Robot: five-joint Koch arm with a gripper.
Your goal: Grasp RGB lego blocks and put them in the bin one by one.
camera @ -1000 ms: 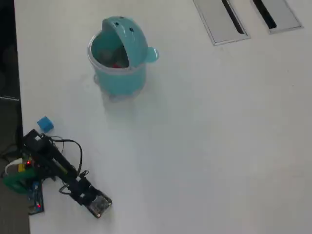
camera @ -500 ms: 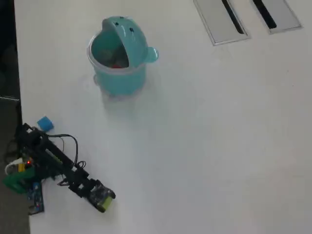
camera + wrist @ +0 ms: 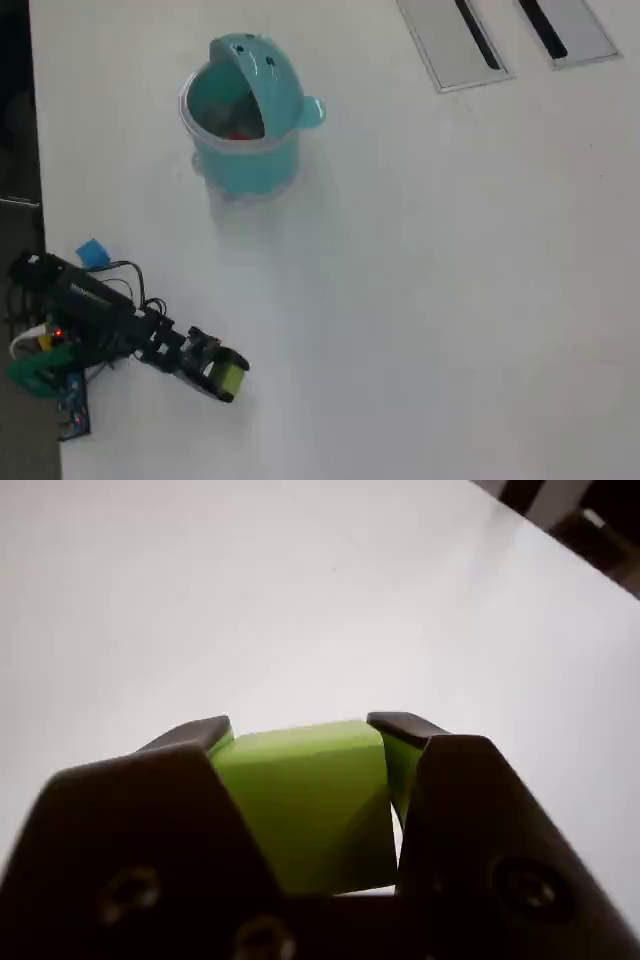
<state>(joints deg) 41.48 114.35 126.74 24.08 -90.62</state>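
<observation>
My gripper (image 3: 300, 728) is shut on the yellow-green block (image 3: 305, 800), which fills the gap between the two black jaws. In the overhead view the gripper (image 3: 235, 378) with the yellow-green block (image 3: 228, 378) is at the lower left of the white table, far from the bin. The teal round bin (image 3: 245, 160) stands at the upper left with its domed lid (image 3: 268, 75) flipped up. Something red (image 3: 238, 134) shows inside the bin. A blue block (image 3: 92, 253) lies near the arm's base at the table's left edge.
The white table (image 3: 430, 280) stretches wide to the right of the arm. Two grey cable hatches (image 3: 505, 35) are set into the table at the top right. The arm's base and wires (image 3: 60, 330) sit at the left edge.
</observation>
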